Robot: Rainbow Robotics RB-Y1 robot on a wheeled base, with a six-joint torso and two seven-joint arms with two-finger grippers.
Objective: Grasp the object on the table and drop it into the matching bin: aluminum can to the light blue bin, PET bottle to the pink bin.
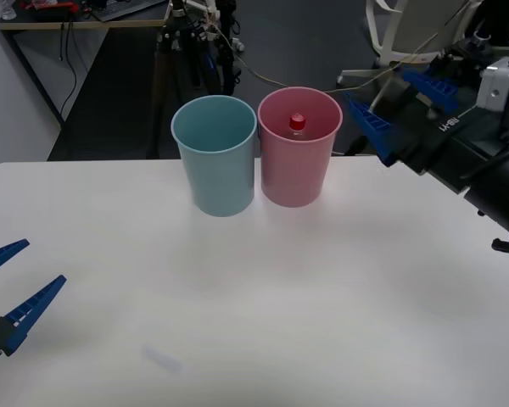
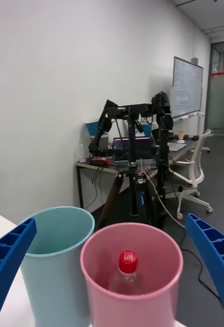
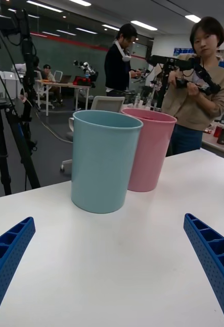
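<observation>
Fingers (image 2: 214, 255) apart; bottle (image 2: 125, 273) half-hidden in pink bin (image 2: 132, 301)

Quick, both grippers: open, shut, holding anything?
Left gripper: open, empty, well above the table.
Right gripper: open, empty, beside the pink bin; the PET bottle is inside.

I see the PET bottle (image 1: 298, 124) upright inside the pink bin (image 1: 295, 182), which touches the light blue bin (image 1: 220, 178) at its 9 o'clock, both on the table (image 1: 254, 322), toward 12 o'clock
</observation>
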